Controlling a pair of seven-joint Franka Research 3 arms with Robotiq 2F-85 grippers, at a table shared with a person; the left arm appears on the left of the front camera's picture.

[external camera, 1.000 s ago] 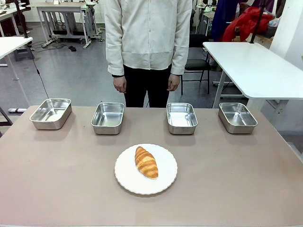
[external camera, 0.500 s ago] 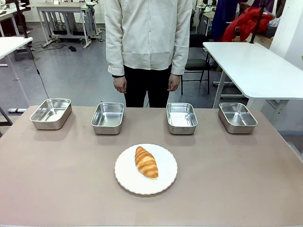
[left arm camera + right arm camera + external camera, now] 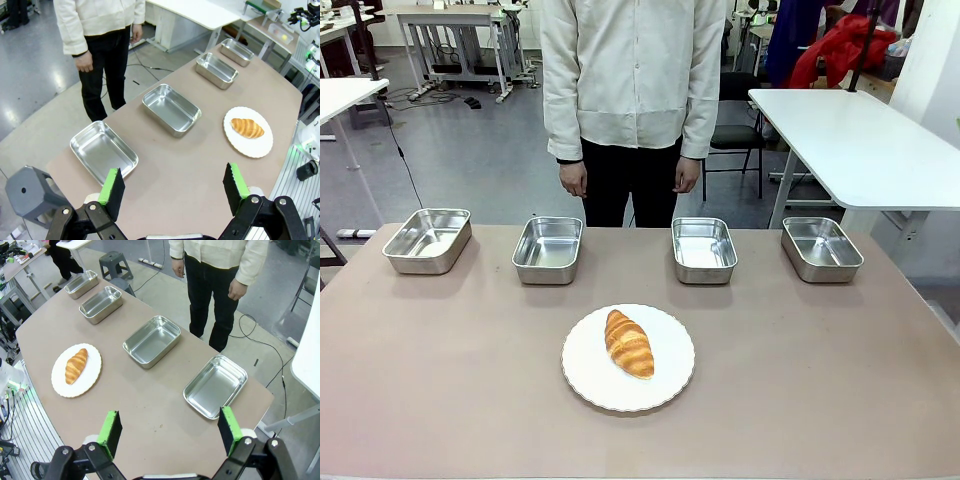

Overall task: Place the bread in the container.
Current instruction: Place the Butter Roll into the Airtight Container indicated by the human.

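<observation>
Front view, and the bread [image 3: 629,343] lies on the white plate [image 3: 582,378] at the near middle of the table [image 3: 440,400]. It sits well apart from four steel trays lined along the far edge: far-left tray [image 3: 423,262], left-middle tray [image 3: 546,273], right-middle tray [image 3: 704,275], far-right tray [image 3: 823,268].

First worry: they all look alike, and the person's hands [image 3: 574,179] hang at the sides, pointing at none, so I could pick the wrong one. Second worry: that crust looks glossy and tapered. A pinch near an end may let it slip out, a hard squeeze would crush it, and the plate might skid.

My left gripper [image 3: 172,172] hangs high off the table's left end, jaws wide and empty. My right gripper [image 3: 169,414] hangs likewise off the right end, wide, holding nothing.
</observation>
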